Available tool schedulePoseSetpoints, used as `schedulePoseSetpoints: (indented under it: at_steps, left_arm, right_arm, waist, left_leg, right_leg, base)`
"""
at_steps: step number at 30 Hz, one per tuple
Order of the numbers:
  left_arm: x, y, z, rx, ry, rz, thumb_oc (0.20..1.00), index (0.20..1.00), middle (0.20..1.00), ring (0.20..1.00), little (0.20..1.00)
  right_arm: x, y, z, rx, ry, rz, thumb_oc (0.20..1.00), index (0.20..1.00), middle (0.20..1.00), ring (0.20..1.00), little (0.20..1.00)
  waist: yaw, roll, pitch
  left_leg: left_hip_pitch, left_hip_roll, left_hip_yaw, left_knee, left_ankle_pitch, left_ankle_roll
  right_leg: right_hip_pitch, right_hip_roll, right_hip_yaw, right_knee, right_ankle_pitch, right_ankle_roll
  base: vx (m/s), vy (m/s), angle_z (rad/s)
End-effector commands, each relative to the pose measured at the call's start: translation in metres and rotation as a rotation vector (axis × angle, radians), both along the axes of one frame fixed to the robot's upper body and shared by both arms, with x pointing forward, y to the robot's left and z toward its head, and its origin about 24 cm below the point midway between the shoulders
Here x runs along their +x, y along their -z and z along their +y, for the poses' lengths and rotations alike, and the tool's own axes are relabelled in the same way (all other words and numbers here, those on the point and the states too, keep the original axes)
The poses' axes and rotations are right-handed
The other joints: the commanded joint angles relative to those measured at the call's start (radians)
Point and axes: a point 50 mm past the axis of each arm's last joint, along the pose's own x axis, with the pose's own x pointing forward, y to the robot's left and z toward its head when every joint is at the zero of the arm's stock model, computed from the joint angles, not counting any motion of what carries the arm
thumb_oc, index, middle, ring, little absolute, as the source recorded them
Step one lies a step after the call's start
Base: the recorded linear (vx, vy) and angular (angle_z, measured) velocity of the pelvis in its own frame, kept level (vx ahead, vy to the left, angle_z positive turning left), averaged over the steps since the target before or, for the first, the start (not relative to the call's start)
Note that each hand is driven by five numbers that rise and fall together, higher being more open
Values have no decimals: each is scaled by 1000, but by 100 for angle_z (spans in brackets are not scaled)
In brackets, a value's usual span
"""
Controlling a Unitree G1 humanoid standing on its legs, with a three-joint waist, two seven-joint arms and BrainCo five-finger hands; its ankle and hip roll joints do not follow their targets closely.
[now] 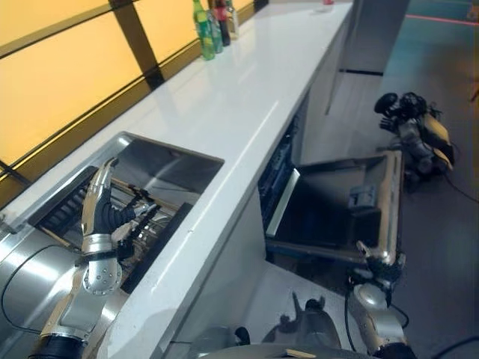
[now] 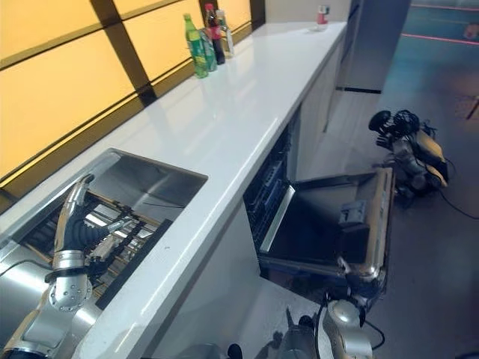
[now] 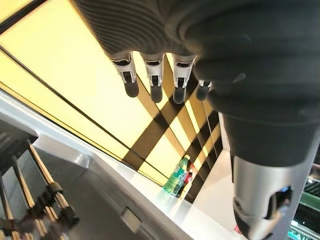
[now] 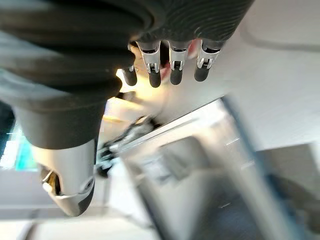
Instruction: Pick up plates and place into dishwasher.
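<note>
With the dishwasher (image 1: pixel 329 213) door down at right, the left hand (image 1: pixel 101 213) is held open and empty over the sink (image 1: pixel 161 168) rack (image 2: pixel 123 235) – no plate discernible – the right hand (image 4: pixel 165 67) likewise open, so a plate must be located first.

A long glossy white countertop (image 2: pixel 247 97) ran along the yellow-panelled wall. Near its far end, against the wall, stood a cluster of plastic bottles (image 2: pixel 205 37), green and dark, upright and touching. A small red-and-white container (image 2: pixel 322 15) stood at the far end. A recessed stainless-steel sink (image 2: pixel 153 179) was set into the near end.
</note>
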Motion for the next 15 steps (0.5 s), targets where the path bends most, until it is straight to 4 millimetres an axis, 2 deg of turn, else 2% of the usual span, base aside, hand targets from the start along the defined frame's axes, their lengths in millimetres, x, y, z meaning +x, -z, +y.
schedulePoseSetpoints:
  at_steps: [1, 2, 5, 8, 10, 15]
  left_arm:
    - [17, -41, -4, 26, -14, -256, 1000, 1000, 1000, 1000, 1000]
    - [20, -40, -5, 14, -15, -262, 1000, 1000, 1000, 1000, 1000]
    - [25, -33, -20, -54, -24, -284, 1000, 1000, 1000, 1000, 1000]
    - [26, -29, -27, -94, -40, -306, 1000, 1000, 1000, 1000, 1000]
    - [24, -27, -34, -122, -43, -331, 1000, 1000, 1000, 1000, 1000]
    - [21, -27, -41, -150, -39, -353, 1000, 1000, 1000, 1000, 1000]
  right_arm:
    - [13, -21, -19, -36, 40, -181, 1000, 1000, 1000, 1000, 1000]
    - [15, -21, -22, -31, 53, -192, 1000, 1000, 1000, 1000, 1000]
    - [21, -25, -36, -62, 113, -227, 1000, 1000, 1000, 1000, 1000]
    - [28, -28, -44, -20, 165, -285, 1000, 1000, 1000, 1000, 1000]
    - [32, -32, -50, 41, 228, -382, 1000, 1000, 1000, 1000, 1000]
    - [50, -47, -55, 146, 219, -574, 1000, 1000, 1000, 1000, 1000]
  waist:
    - [-49, 35, 41]
    - [-54, 45, 50]
    - [-82, 111, 99]
    - [-96, 155, 134]
    - [-104, 196, 178]
    - [-99, 251, 226]
  left_leg:
    - [-160, -91, 8, 162, -103, 56]
    - [-168, -91, 13, 164, -101, 54]
    - [-192, -94, 45, 169, -84, 34]
    - [-214, -96, 66, 180, -84, 27]
    - [-245, -98, 79, 204, -91, 19]
    - [-294, -107, 88, 244, -102, 13]
  right_leg:
    - [22, -42, 27, -257, 120, 34]
    - [5, -45, 33, -250, 120, 35]
    - [-51, -58, 60, -234, 121, 33]
    - [-95, -60, 83, -216, 114, 27]
    - [-136, -66, 92, -180, 95, 20]
    - [-208, -77, 88, -94, 50, -1]
  base:
    - [-245, 199, -22]
    - [-186, 247, -39]
    - [-79, 223, -29]
    - [-66, 146, -49]
    - [-96, 99, -27]
    - [-46, 42, 3]
